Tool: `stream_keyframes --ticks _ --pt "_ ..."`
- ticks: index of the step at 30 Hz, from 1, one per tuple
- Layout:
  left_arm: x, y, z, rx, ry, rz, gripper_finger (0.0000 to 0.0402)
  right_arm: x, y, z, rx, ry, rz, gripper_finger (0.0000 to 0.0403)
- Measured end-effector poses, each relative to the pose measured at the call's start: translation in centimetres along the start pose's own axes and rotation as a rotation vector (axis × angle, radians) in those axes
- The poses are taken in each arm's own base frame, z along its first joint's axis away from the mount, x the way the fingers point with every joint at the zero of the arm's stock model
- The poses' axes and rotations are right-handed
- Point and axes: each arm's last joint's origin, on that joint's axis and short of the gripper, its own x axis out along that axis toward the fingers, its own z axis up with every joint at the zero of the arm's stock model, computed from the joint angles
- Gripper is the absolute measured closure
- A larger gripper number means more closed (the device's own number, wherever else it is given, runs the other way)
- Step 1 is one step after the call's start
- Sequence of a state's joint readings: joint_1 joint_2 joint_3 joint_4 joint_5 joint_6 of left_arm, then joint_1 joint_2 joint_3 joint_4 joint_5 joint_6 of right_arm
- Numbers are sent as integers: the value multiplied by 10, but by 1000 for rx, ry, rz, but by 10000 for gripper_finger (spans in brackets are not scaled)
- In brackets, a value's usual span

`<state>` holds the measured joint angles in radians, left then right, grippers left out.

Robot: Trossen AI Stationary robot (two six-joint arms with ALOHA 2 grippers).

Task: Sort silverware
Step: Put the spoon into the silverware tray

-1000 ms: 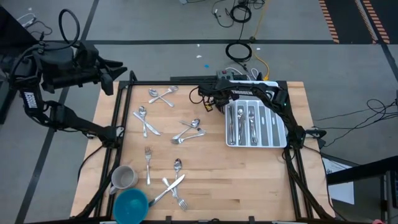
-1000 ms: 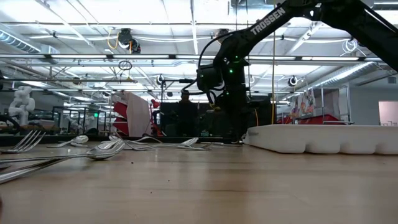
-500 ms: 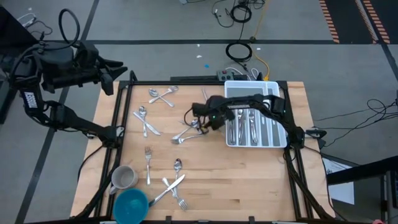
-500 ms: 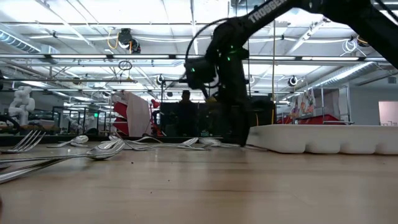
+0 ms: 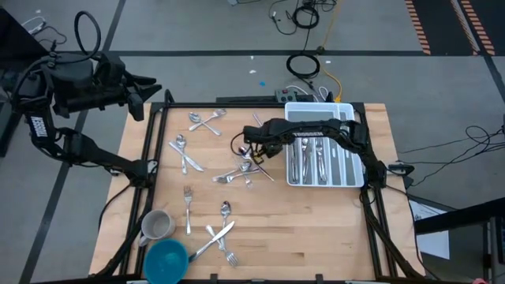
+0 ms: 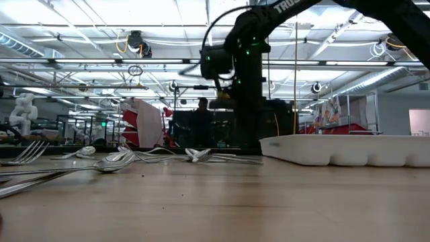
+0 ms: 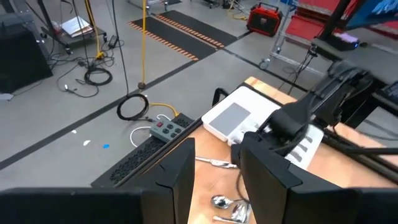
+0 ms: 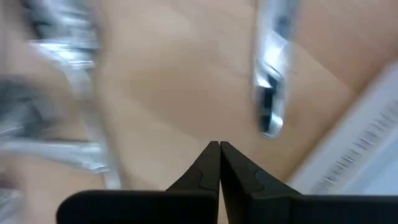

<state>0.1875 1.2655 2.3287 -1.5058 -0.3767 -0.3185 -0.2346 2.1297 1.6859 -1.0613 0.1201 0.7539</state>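
Shiny silver forks, spoons and knives (image 5: 241, 170) lie loose across the wooden table (image 5: 331, 229) from above; I count roughly fourteen, plus some already in the white compartmented tray (image 5: 355, 170). My right gripper (image 5: 251, 147) hovers over the middle cluster, probably picking next. Low view: same pile. Right wrist: jaws pinched together, holding nothing. Left gripper (image 7: 214, 168) waits off-table, partly open, empty.

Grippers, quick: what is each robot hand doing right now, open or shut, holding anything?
Left gripper: open, holding nothing, parked off the table's left side.
Right gripper: shut, holding nothing, above the loose silverware in the middle of the table.
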Motion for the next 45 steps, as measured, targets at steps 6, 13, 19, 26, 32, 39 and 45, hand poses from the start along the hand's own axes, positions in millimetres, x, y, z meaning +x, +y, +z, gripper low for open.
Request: stream_keyframes --ticks 6,13,19,26,32,39,45 --pt "0 1 -3 36 33 18 269 -25 29 -10 -273 -98 233 358" --pt "-2 3 -4 53 31 24 269 -7 46 -23 -398 -123 154 227" --pt "-5 4 -5 50 22 28 269 -1 47 -18 -393 -166 122 202" --pt "-5 4 -5 51 27 30 269 2 47 -14 -384 -180 123 225" --pt "-5 4 -5 51 26 31 269 22 55 -19 -411 -146 111 226" --pt "-5 4 -5 51 26 31 269 40 55 -18 -381 -98 85 297" --pt "-5 4 -5 52 26 31 269 36 53 -18 -354 -107 75 393"
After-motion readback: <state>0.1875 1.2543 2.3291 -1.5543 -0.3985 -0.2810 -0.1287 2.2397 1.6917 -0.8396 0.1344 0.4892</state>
